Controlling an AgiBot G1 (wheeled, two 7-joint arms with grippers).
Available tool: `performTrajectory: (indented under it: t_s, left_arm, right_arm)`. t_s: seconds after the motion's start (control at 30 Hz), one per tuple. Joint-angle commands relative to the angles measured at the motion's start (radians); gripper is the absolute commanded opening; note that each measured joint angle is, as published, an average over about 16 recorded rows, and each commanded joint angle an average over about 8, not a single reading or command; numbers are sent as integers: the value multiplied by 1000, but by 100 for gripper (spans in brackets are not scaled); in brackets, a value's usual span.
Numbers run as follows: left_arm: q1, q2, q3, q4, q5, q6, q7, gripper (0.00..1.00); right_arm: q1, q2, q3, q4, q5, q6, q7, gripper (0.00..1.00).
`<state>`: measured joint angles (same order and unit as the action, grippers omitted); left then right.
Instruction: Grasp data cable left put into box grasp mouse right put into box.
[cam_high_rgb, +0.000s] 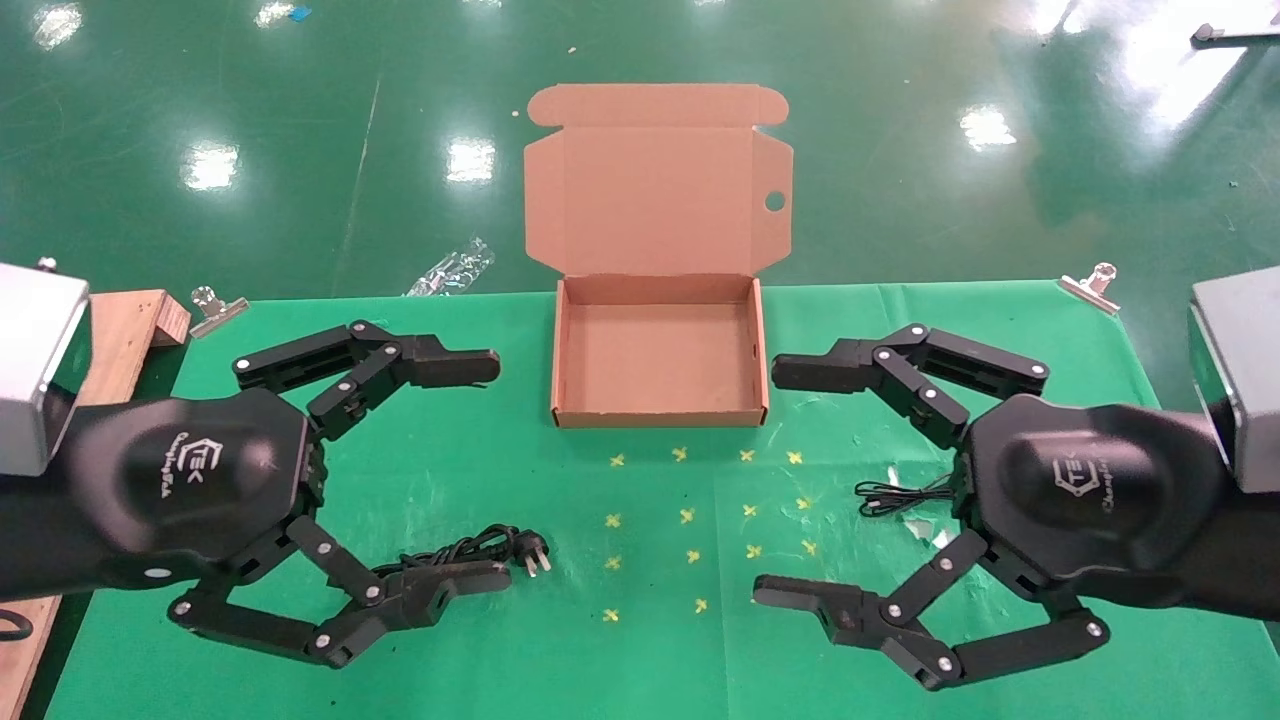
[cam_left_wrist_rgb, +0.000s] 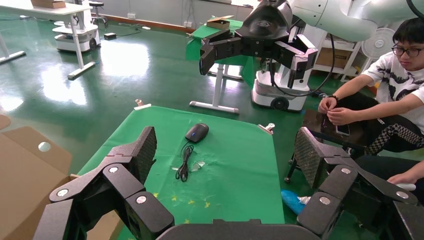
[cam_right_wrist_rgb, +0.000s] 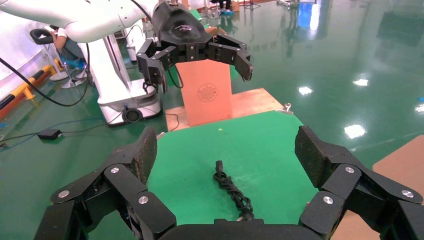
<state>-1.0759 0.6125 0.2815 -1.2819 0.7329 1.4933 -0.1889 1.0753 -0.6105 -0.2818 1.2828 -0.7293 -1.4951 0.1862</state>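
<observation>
Both the left claw (cam_high_rgb: 478, 470) and right claw (cam_high_rgb: 790, 485) are spread wide, empty, above the tabletop (cam_high_rgb: 560, 620); the data cable (cam_high_rgb: 480, 548), mouse (cam_left_wrist_rgb: 197, 132) and open box (cam_high_rgb: 657, 358) lie untouched.

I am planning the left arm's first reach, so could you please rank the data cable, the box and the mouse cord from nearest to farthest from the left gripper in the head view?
1. data cable, beside the left gripper's lower finger.
2. box, centre, farther back.
3. mouse cord, far side, by the right gripper.
</observation>
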Motion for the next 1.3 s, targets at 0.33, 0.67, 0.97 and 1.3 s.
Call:
performTrajectory:
  t_s: [0.33,0.67,0.97,1.3]
  left_arm:
    - [0,0,0,0,0,0,0,100]
    - [0,0,0,0,0,0,0,100]
    - [0,0,0,0,0,0,0,100]
    - [0,0,0,0,0,0,0,100]
  right_arm:
    - [0,0,0,0,0,0,0,100]
    - [0,0,0,0,0,0,0,100]
    - [0,0,0,0,0,0,0,100]
    - [0,0,0,0,0,0,0,100]
